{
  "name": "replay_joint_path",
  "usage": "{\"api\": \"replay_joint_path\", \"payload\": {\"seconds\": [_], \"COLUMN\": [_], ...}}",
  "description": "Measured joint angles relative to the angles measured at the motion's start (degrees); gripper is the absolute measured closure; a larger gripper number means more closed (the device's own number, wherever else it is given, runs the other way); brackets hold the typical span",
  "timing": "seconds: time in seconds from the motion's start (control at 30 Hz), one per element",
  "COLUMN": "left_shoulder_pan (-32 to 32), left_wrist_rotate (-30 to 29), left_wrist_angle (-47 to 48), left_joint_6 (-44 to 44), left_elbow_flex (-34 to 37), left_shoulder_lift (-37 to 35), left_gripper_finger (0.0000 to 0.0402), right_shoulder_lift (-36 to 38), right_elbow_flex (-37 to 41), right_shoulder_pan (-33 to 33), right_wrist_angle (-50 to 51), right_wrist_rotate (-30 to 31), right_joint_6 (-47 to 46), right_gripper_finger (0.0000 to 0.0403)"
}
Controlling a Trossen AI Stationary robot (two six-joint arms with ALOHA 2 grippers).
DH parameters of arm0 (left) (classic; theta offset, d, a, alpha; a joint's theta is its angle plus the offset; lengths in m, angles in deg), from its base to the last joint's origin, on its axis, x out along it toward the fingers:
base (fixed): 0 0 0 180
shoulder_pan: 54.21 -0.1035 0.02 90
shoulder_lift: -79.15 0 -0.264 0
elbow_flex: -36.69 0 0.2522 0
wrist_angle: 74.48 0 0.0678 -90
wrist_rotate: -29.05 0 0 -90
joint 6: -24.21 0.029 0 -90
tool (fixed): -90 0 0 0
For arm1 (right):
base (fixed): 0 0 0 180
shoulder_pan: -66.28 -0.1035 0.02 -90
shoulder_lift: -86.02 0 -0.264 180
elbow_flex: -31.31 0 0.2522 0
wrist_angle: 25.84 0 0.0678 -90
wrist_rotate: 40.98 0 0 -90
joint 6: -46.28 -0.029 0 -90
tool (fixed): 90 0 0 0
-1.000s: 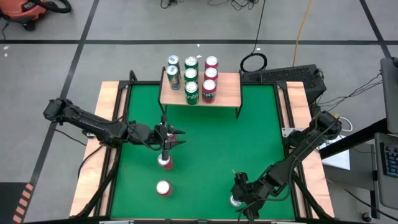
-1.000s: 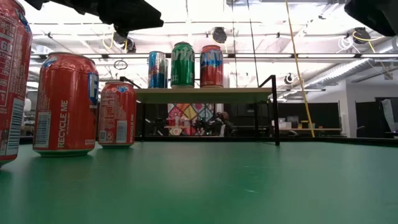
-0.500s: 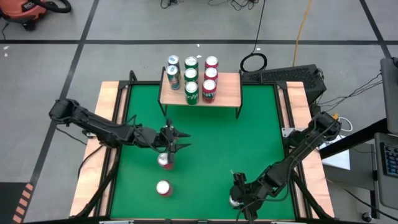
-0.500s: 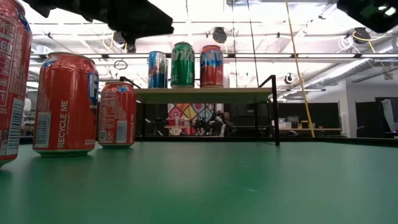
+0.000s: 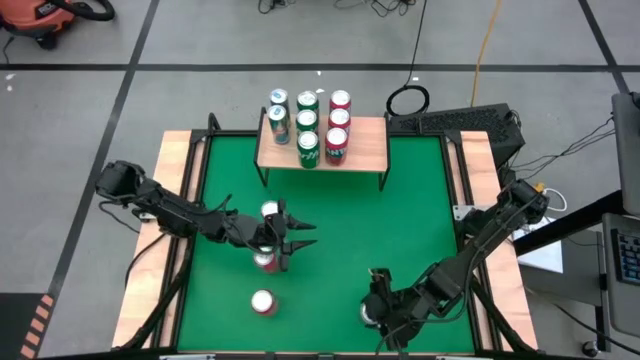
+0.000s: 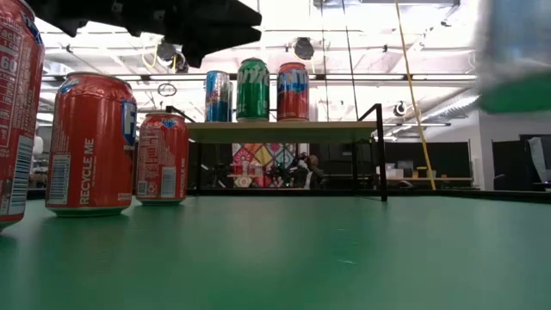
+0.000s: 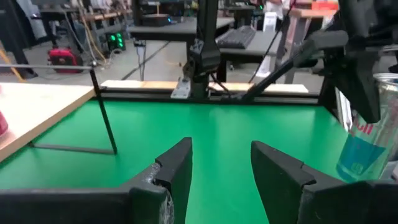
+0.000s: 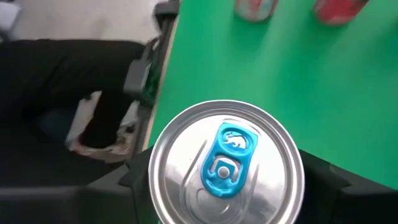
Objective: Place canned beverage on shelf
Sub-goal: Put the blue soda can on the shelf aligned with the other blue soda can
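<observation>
While the right hand point(image 5: 378, 312) grips a silver-topped can point(image 8: 225, 168) at the lower right of the high view, its fingers clamped on either side of the can body, the left hand point(image 5: 298, 238) hangs left of centre with fingers spread and nothing between them. Three red cans point(image 5: 265, 261) stand on the green tabletop point(image 5: 400, 220) below and beside that left hand; the nearest one sits right under it. The shelf point(image 5: 360, 150) is at top centre, eight cans point(image 5: 307, 122) already lined up on its left half and the right half bare.

To do the carry well, I'd judge the right hand should keep the can upright, lift it clear of the plank edge, and head for the open left gripper, to hand the can over. Let the left hand grip it before releasing. The left arm should be ready to take the can.
</observation>
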Motion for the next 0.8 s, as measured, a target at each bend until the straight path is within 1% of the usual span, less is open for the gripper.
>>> {"api": "replay_joint_path", "payload": {"seconds": [0.1, 0.2, 0.33, 0.43, 0.57, 0.63, 0.8], "left_shoulder_pan": [1.4, 3.4, 5.6, 6.6, 7.0, 6.9, 7.0], "left_wrist_rotate": [-1.4, -1.4, -1.4, -1.5, -4.6, -4.7, -4.3], "left_wrist_angle": [-3.9, -7.4, -8.9, -9.3, -9.6, -9.3, -8.9], "left_joint_6": [1.5, 3.0, 3.5, 4.9, 6.1, 6.1, 6.0], "left_elbow_flex": [0.0, 0.0, -0.6, -0.6, -0.6, -0.6, -0.6], "left_shoulder_lift": [1.2, 1.9, 1.9, 1.9, 1.9, 1.9, 1.9], "left_gripper_finger": [0.023, 0.02, 0.0132, 0.0074, 0.0016, 0.0005, 0.0012], "right_shoulder_lift": [0.0, 0.0, 0.0, 0.0, 0.0, 0.0, 0.0], "right_elbow_flex": [-3.5, -6.9, -10.1, -11.6, -12.2, -12.2, -12.2], "right_shoulder_pan": [1.7, 3.6, 6.8, 9.4, 12.8, 14.2, 16.8], "right_wrist_angle": [3.2, 5.7, 7.5, 7.3, 5.4, 4.3, 0.5], "right_wrist_rotate": [0.9, 3.2, 8.1, 9.5, 9.4, 9.4, 9.4], "right_joint_6": [2.5, 4.8, 6.8, 7.1, 7.2, 7.8, 9.4], "right_gripper_finger": [0.0163, 0.0167, 0.0166, 0.0165, 0.0165, 0.0165, 0.0164]}}
